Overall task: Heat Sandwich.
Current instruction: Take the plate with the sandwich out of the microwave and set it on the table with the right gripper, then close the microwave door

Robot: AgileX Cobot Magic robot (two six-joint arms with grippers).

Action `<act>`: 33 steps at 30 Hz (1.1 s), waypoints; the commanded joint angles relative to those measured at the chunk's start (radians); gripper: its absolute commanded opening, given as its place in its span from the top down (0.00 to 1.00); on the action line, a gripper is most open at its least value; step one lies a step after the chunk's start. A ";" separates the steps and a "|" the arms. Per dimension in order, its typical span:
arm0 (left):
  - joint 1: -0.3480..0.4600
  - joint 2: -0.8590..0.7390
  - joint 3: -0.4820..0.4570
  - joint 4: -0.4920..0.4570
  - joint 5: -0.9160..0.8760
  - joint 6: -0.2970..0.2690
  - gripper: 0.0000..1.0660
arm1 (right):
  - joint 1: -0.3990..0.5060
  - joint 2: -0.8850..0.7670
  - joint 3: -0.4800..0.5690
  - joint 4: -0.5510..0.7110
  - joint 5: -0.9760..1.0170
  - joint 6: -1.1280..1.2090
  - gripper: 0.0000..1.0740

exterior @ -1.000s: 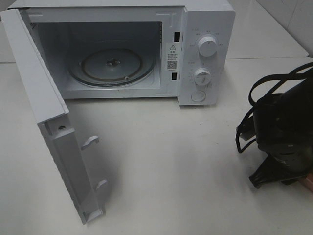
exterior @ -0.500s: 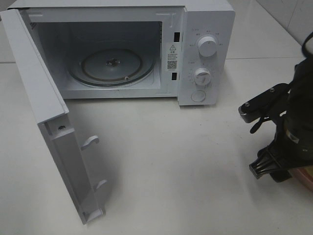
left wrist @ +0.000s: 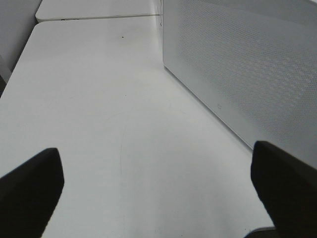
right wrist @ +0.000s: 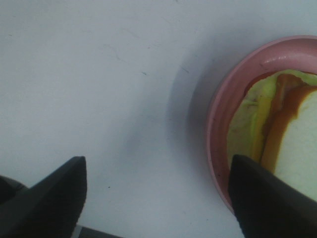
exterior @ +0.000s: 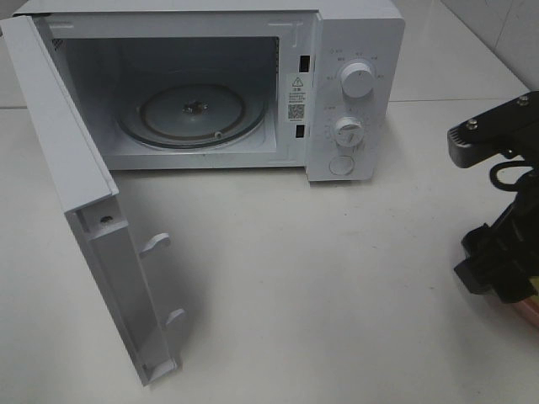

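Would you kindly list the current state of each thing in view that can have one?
Microwave door: swung wide open.
Microwave cavity: holds only the glass turntable.
Sandwich: lying on the pink plate, outside the microwave.
Left claw: open, holding nothing.
Right claw: open beside the plate's rim, holding nothing.

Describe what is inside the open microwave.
Inside the microwave lies a round glass turntable, with nothing resting on it. The open door covers part of the left inner wall, so that part cannot be checked.
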 commanded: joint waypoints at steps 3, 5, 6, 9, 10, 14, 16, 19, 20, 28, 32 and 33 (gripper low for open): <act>-0.003 -0.020 0.002 0.003 -0.006 -0.006 0.09 | -0.001 -0.151 -0.002 0.118 0.059 -0.143 0.29; -0.003 -0.020 0.002 0.003 -0.006 -0.006 0.09 | -0.001 -0.204 -0.002 0.151 0.083 -0.189 0.29; -0.003 -0.020 0.002 0.003 -0.006 -0.006 0.09 | -0.001 -0.204 -0.002 0.151 0.083 -0.189 0.29; -0.003 -0.020 0.002 0.003 -0.006 -0.006 0.09 | -0.001 -0.309 -0.002 0.206 0.128 -0.252 0.29; -0.003 -0.020 0.002 0.003 -0.006 -0.006 0.09 | -0.001 -0.338 -0.002 0.219 0.138 -0.267 0.29; -0.003 -0.020 0.002 0.003 -0.006 -0.006 0.09 | -0.001 -0.443 -0.002 0.230 0.175 -0.278 0.29; -0.003 -0.020 0.002 0.003 -0.006 -0.006 0.09 | -0.001 -0.468 -0.002 0.230 0.186 -0.278 0.29; -0.003 -0.020 0.002 0.003 -0.006 -0.006 0.09 | -0.001 -0.552 -0.001 0.230 0.228 -0.278 0.29; -0.003 -0.020 0.002 0.003 -0.006 -0.006 0.09 | -0.001 -0.571 0.000 0.230 0.239 -0.278 0.29; -0.003 -0.020 0.002 0.003 -0.006 -0.006 0.09 | -0.002 -0.730 0.000 0.229 0.267 -0.278 0.29; -0.003 -0.020 0.002 0.003 -0.006 -0.006 0.09 | -0.044 -0.786 0.000 0.244 0.267 -0.278 0.29; -0.003 -0.020 0.002 0.003 -0.006 -0.006 0.09 | -0.066 -0.799 0.000 0.248 0.267 -0.278 0.29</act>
